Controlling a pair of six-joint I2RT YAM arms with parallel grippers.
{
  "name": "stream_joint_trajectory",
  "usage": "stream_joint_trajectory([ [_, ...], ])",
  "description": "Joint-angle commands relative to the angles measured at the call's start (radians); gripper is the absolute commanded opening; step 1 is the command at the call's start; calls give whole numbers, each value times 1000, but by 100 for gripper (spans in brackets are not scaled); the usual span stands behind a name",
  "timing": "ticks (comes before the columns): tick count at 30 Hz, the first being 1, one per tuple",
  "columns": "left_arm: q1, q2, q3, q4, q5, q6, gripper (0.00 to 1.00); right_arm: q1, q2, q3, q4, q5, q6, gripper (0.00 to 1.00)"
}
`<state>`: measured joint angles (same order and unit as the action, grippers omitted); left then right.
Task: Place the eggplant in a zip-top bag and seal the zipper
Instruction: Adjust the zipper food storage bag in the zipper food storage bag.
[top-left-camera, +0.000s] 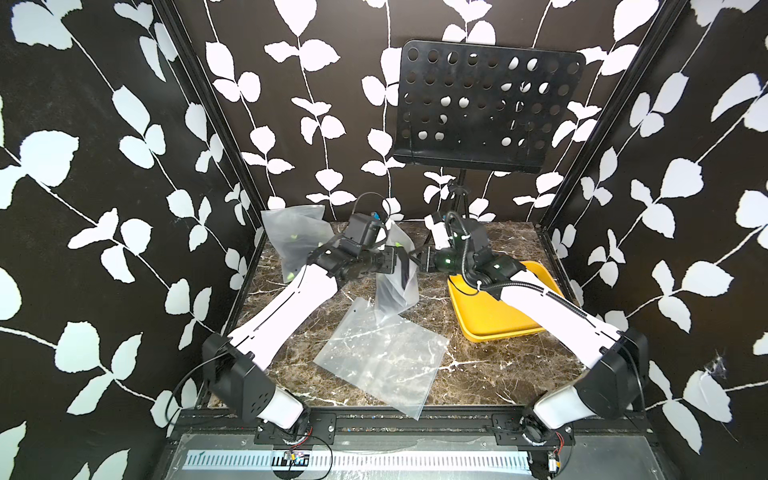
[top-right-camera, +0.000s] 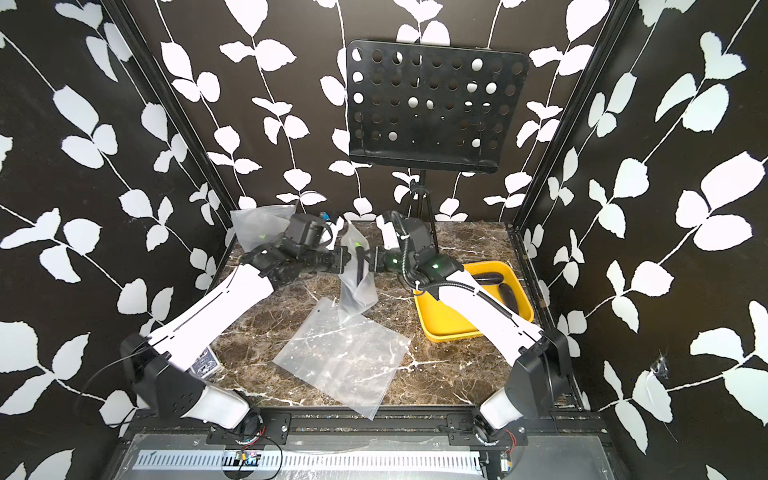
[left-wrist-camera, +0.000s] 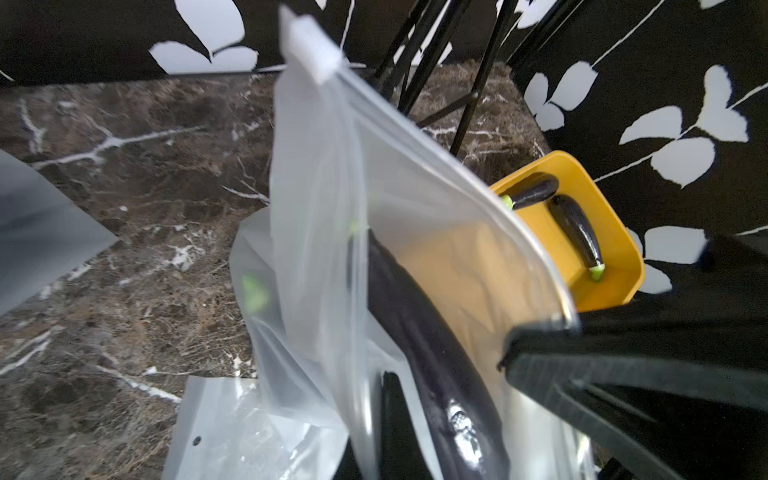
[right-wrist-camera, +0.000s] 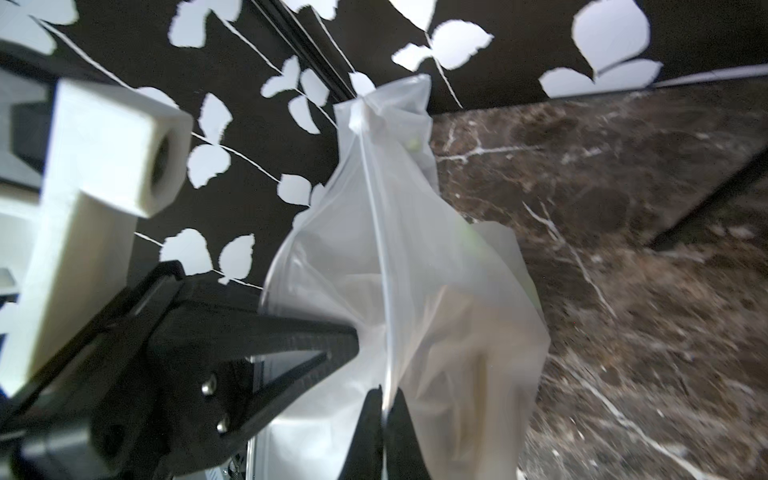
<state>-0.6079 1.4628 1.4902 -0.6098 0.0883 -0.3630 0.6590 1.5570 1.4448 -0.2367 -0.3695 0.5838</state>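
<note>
A marble tabletop (top-left-camera: 498, 365) carried a black music stand (top-left-camera: 490, 108) at the back. An empty bag (top-left-camera: 382, 357) lay flat near the front, and a yellow tray (top-right-camera: 446, 324) held two spare eggplants (left-wrist-camera: 575, 230) on the right. Above the middle hung a zip-top bag (top-right-camera: 357, 295), its white slider (left-wrist-camera: 309, 45) at the far end of the zipper. One eggplant (left-wrist-camera: 419, 345) sat inside, stem up. The left gripper (top-right-camera: 348, 258) and right gripper (right-wrist-camera: 384, 399) were both clenched on the bag's top edge, close together.

Purple eggplant (left-wrist-camera: 415, 353) sits inside the translucent, hanging zip-top bag (left-wrist-camera: 316, 208).
</note>
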Motion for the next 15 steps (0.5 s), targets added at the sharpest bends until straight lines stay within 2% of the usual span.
stream_joint_trajectory([
  [1,21,-61,25,-50,-43,32,0,38,98,100,4,-60,-23,0],
  [6,42,-129,52,-100,-84,58,0,78,157,213,23,-103,-5,0],
  [15,42,-139,183,-314,-88,121,0,75,154,231,7,-77,24,0],
])
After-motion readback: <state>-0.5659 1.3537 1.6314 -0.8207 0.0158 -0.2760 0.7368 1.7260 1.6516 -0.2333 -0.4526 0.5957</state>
